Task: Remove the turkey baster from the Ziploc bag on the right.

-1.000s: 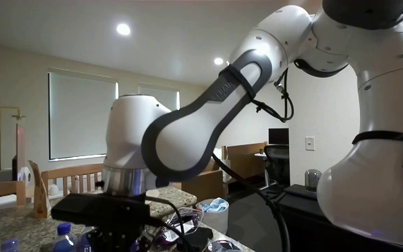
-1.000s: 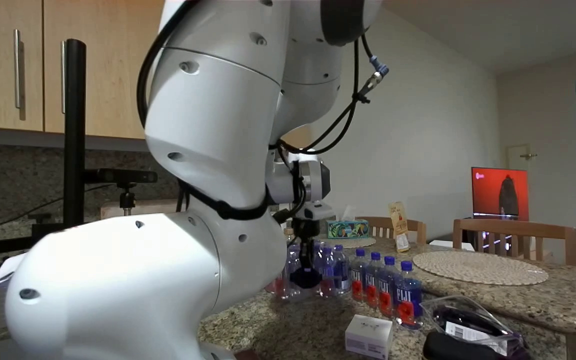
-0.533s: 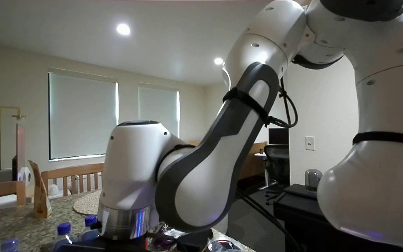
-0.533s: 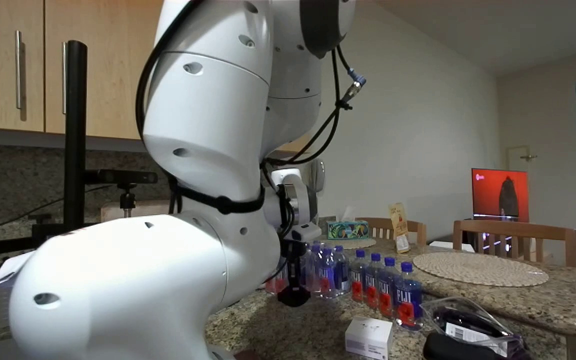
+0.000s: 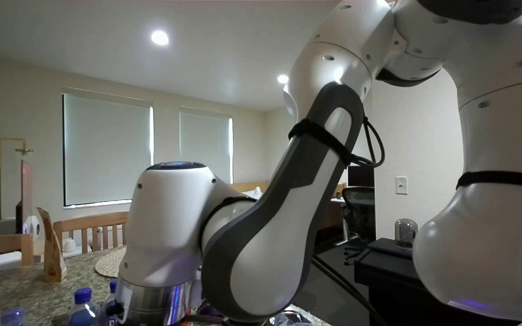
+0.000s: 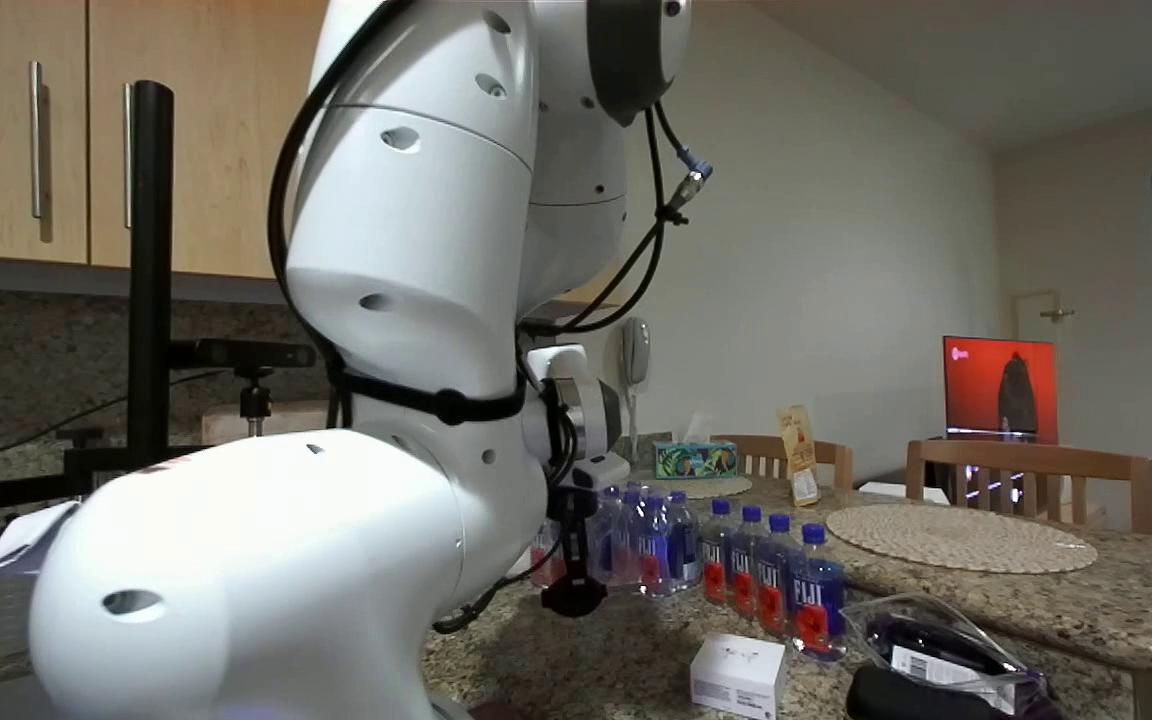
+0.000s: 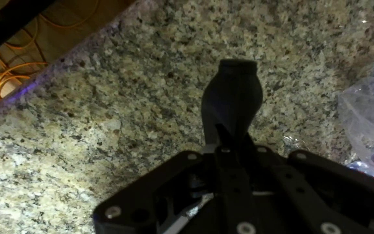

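Observation:
My gripper [image 7: 234, 143] is shut on a black, bulb-shaped thing that looks like the turkey baster [image 7: 232, 97]. Its wide capped end sticks out past the fingertips over the granite counter. In an exterior view the gripper [image 6: 576, 560] points down, with the baster's round black end [image 6: 574, 598] at its tips, apart from the bag. The rest of the baster is hidden. A clear plastic bag [image 6: 976, 632] with a dark purple item and a white barcode label lies at the right of the counter in that view. The gripper is below the frame in an exterior view.
Several Fiji water bottles [image 6: 816, 590] stand in rows beside the gripper. A small white box [image 6: 738, 675] and a black case [image 6: 901, 695] lie in front. Clear plastic [image 7: 368, 117] shows at the right of the wrist view. The counter edge [image 7: 60, 61] runs at upper left.
My arm has come down and the gripper, with the black thing in it, has moved left and lower in an exterior view. The bag, bottles and box have not moved.

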